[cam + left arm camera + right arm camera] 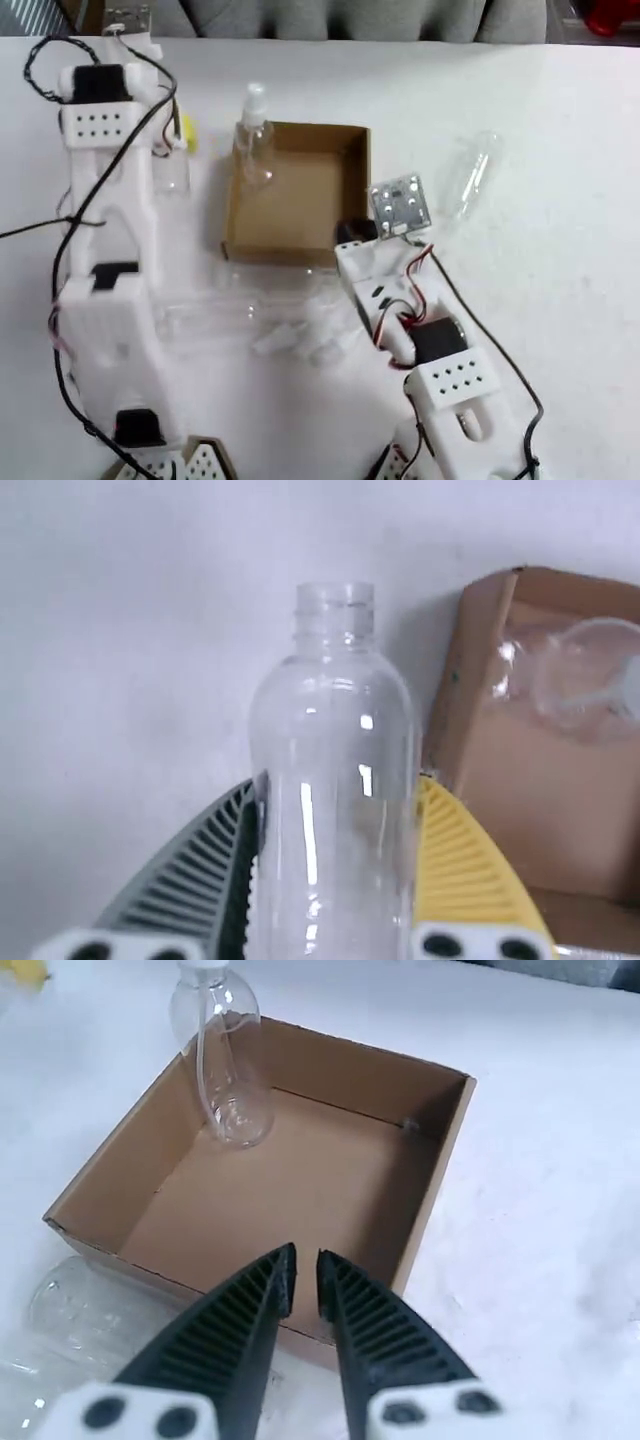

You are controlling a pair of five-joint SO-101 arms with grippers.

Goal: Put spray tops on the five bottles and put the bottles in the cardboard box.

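My left gripper (336, 786) is shut on a clear, topless bottle (335, 730), which stands between its grey and yellow fingers just left of the cardboard box (296, 200). In the high view this bottle (172, 176) sits under the left gripper (174, 142). A bottle with a white spray top (254, 140) stands in the box's far left corner. My right gripper (305, 1268) hangs over the box's near wall (240, 1305), its black fingers almost touching and holding nothing. Several clear bottles (225, 305) and spray tops (300, 335) lie in front of the box.
One more clear bottle (470, 175) lies on the white table (560, 260) to the right of the box. Cables run along both arms. The right arm's body (420, 340) stands at the front right, the left arm's body (110, 300) along the left side.
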